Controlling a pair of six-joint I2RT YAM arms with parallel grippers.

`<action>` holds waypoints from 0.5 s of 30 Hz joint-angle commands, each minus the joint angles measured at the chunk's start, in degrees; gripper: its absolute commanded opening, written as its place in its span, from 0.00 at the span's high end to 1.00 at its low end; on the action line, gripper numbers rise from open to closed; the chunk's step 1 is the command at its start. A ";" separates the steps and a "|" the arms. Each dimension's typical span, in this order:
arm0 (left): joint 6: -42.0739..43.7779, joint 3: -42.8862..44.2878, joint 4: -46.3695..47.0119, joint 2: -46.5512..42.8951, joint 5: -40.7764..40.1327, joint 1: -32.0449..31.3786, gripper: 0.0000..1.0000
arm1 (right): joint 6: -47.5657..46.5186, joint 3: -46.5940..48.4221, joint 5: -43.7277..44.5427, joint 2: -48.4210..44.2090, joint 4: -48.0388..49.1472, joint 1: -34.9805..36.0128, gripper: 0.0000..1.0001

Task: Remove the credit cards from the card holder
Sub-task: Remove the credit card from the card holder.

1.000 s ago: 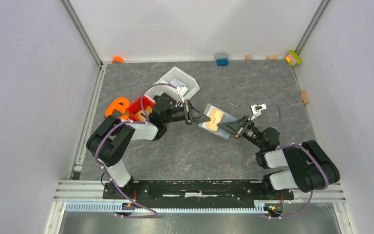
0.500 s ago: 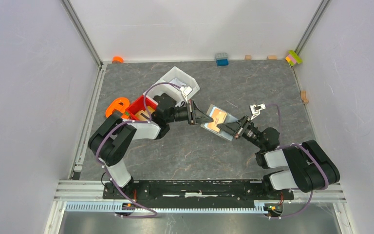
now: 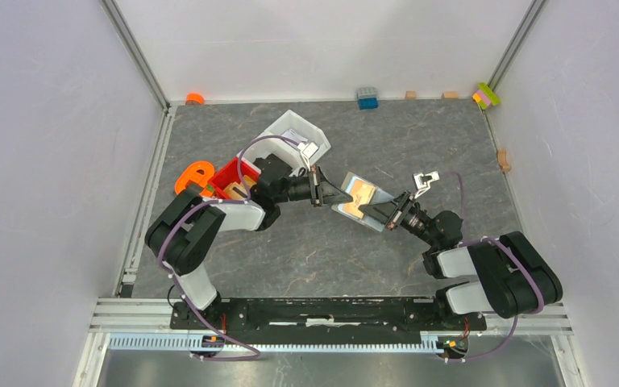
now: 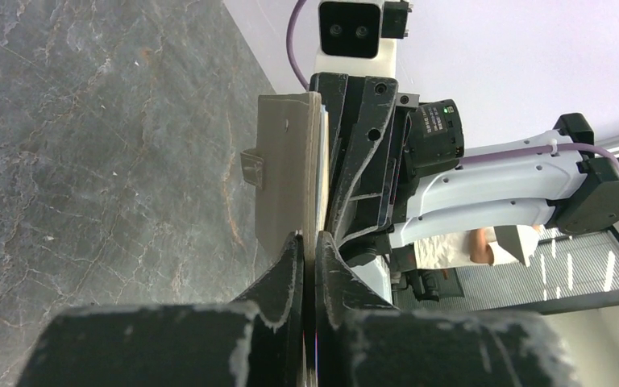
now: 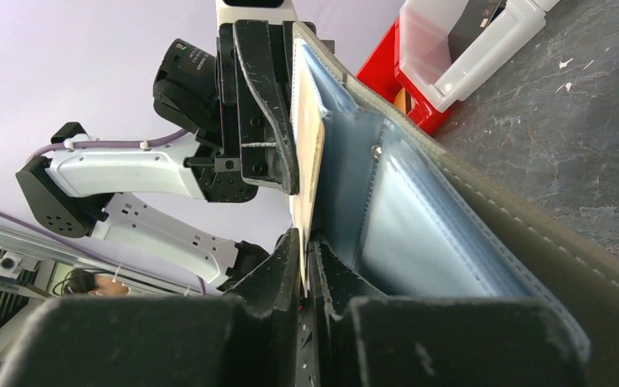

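Observation:
The card holder (image 3: 360,197) hangs open in the air between my two grippers, over the middle of the table. My left gripper (image 3: 340,196) is shut on the edge of its taupe flap (image 4: 284,173), seen edge-on in the left wrist view. My right gripper (image 3: 373,212) is shut on a thin pale credit card (image 5: 307,145) that stands against the holder's pale blue lining (image 5: 419,226). The holder's taupe outside (image 5: 532,242) runs to the right. The left gripper's finger (image 5: 262,105) presses on the card's far end. Whether other cards are inside is hidden.
A red bin (image 3: 234,179) and a white bin (image 3: 294,133) stand at the back left beside the left arm, with an orange object (image 3: 193,173) further left. A blue block (image 3: 367,98) and small blocks lie along the back wall.
The left gripper and the holder have shifted slightly to the right since one second ago. The left gripper has stayed shut, the right one has closed, and little has moved in the last half second.

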 commanded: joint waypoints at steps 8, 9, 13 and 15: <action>-1.20 -1.45 4.55 -1.42 -0.83 2.17 0.98 | -0.78 1.79 -1.26 -1.10 23.98 0.23 0.92; -1.28 -1.47 4.55 -1.43 -0.82 2.17 0.98 | -0.80 1.77 -1.25 -1.17 23.92 0.23 0.94; -1.37 -1.39 4.29 -1.24 -0.91 2.35 0.98 | -0.68 1.82 -1.18 -1.21 23.97 0.17 1.00; -1.52 -1.69 4.33 -1.25 -1.21 2.67 0.97 | -0.73 1.58 -1.08 -1.34 23.97 0.16 1.00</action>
